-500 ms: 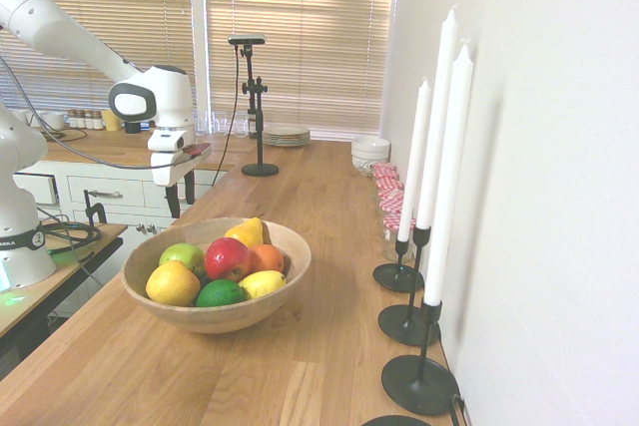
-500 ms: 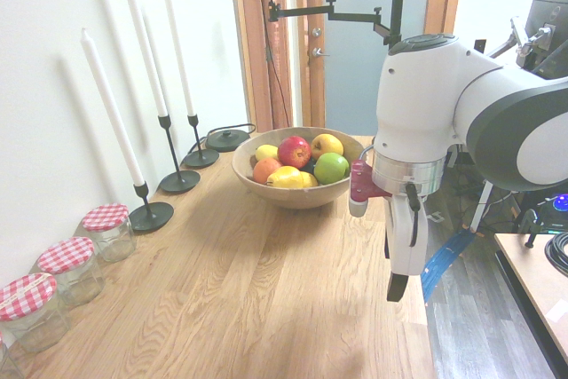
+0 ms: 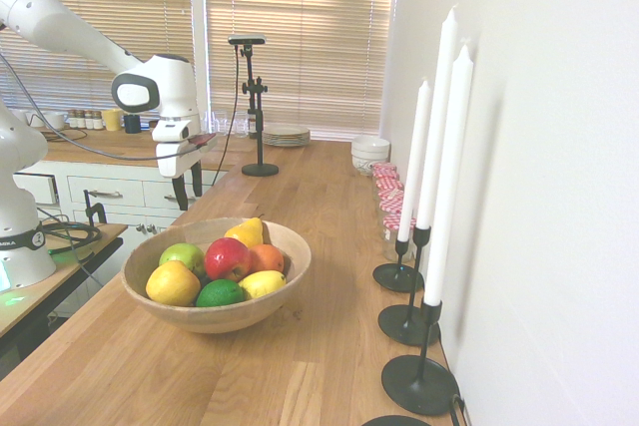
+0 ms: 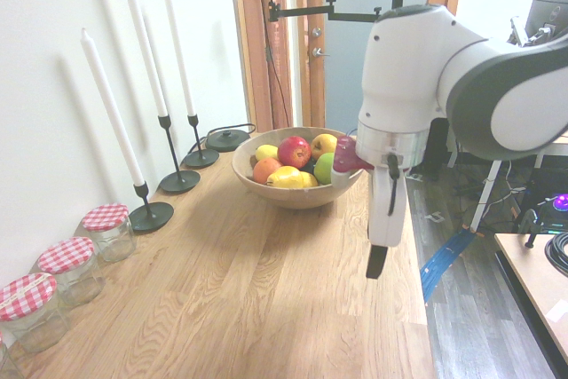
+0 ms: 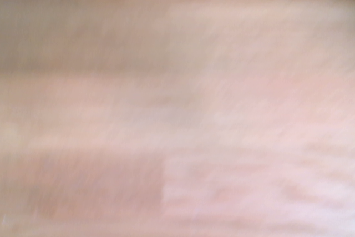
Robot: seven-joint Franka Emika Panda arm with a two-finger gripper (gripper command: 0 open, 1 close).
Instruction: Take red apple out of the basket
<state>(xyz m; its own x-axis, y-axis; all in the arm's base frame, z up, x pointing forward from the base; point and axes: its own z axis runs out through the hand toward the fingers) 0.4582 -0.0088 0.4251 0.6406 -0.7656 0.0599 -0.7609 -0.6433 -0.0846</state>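
End effector (image 3: 187, 194), fingers apart, empty, has shifted slightly inward over table's (image 3: 329, 366) long edge; apple (image 3: 228, 259) unmoved, atop fruit (image 3: 173, 283) in bowl (image 3: 218, 320). We judge approach begun, grasp pending.

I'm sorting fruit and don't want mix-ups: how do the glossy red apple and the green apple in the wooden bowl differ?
The glossy red apple is deep red, while the plain green apple is light green. The red apple sits nearer the bowl's middle; the green one lies closer to its rim. Both are roundish.
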